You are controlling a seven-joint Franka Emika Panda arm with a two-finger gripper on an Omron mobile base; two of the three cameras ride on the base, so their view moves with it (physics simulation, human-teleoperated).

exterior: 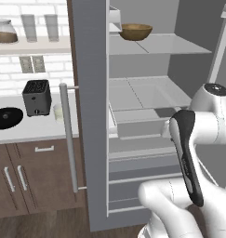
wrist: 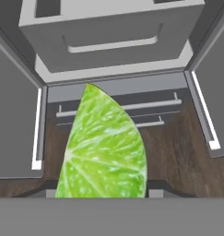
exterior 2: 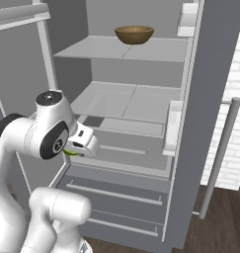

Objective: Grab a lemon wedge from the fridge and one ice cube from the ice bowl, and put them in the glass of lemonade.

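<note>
The lemon wedge (wrist: 104, 147) stands tall in the lower centre of the hand view, its long axis running up the frame, pointed tip at the top, cut green flesh facing the camera. The gripper (wrist: 102, 186) holds it between its fingers, jaws part closed on it. In the right base view a sliver of wedge (exterior 2: 69, 152) shows under the hand at left centre, before the open fridge (exterior 2: 126, 123). A wooden bowl (exterior 2: 134, 34) sits on the top shelf, upper centre
</note>
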